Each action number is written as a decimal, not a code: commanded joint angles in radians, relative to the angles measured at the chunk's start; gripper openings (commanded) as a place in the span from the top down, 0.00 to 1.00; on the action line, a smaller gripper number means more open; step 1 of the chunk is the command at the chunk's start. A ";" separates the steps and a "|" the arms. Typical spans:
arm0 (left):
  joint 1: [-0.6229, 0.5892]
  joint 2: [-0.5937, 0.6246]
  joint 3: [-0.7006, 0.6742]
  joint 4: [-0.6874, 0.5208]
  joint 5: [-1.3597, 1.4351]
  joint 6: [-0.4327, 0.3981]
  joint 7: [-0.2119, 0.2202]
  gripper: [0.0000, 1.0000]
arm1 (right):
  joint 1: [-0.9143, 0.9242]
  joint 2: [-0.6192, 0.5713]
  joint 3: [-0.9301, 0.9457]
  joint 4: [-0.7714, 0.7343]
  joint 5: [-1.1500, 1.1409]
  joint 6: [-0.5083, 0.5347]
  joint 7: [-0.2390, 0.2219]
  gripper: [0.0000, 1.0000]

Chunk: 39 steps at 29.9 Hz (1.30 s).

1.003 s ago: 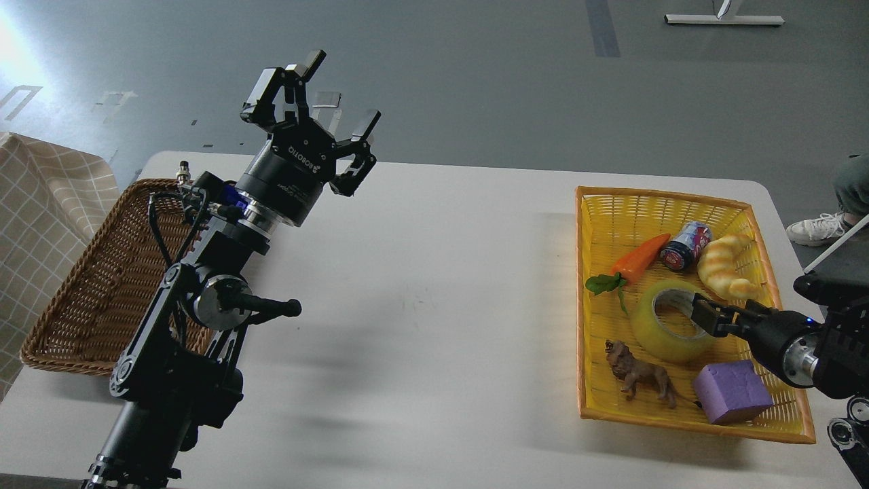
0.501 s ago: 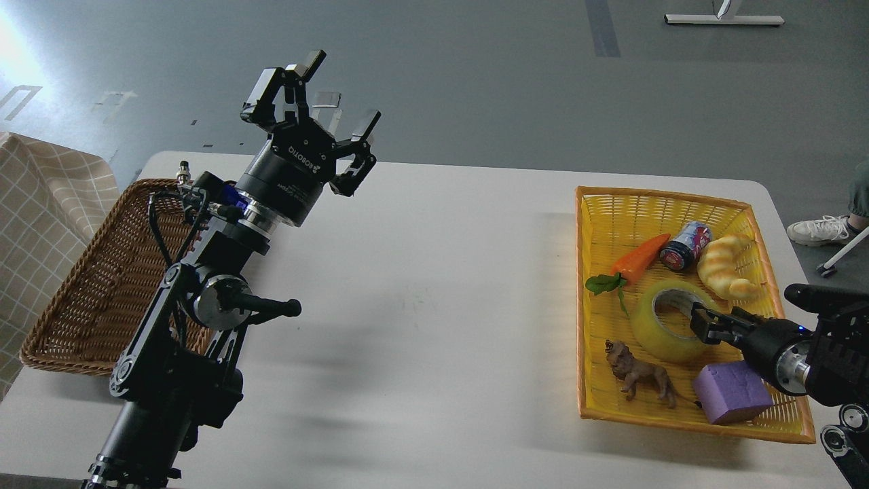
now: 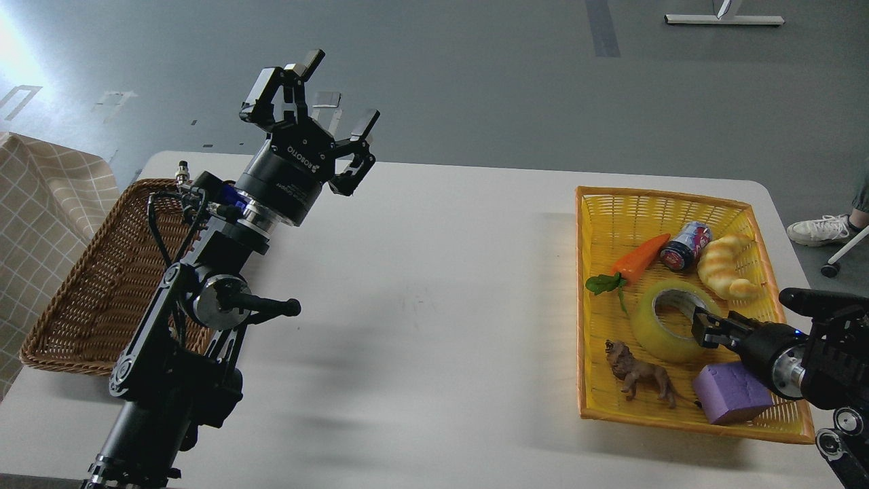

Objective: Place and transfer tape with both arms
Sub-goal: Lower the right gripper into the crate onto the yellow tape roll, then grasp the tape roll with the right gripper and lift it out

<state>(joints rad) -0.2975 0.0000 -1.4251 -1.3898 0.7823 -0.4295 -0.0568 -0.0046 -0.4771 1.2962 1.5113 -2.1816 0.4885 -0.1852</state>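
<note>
The tape [image 3: 669, 320] lies flat in the yellow basket [image 3: 679, 204], between the carrot [image 3: 639, 258] and the purple block [image 3: 732, 392]. The right gripper [image 3: 703, 326] reaches over its right rim; whether the fingers grip, I cannot tell. The left gripper [image 3: 326, 109] is raised far left, wide open, empty.

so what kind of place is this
Probably a robotics lab or test space: a plain white table on a bare grey floor with tape marks, and a yellow basket of toy props.
</note>
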 commanded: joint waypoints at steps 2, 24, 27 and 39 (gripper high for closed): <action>0.001 0.000 0.000 0.000 0.000 0.000 0.000 0.02 | -0.005 0.003 0.000 0.001 0.000 0.000 0.000 0.79; 0.001 0.000 0.000 0.000 -0.002 0.000 0.000 0.02 | -0.003 -0.012 0.040 0.062 0.000 0.000 0.001 1.00; 0.001 0.000 0.000 0.000 0.000 0.000 0.000 0.02 | 0.014 -0.029 0.049 0.073 0.000 0.000 0.003 1.00; 0.000 0.000 0.000 0.000 0.000 0.000 0.000 0.02 | 0.306 -0.028 0.058 0.070 0.057 0.000 0.001 1.00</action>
<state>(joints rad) -0.2961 -0.0001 -1.4250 -1.3898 0.7824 -0.4295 -0.0577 0.1953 -0.5100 1.3602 1.5886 -2.1700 0.4884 -0.1813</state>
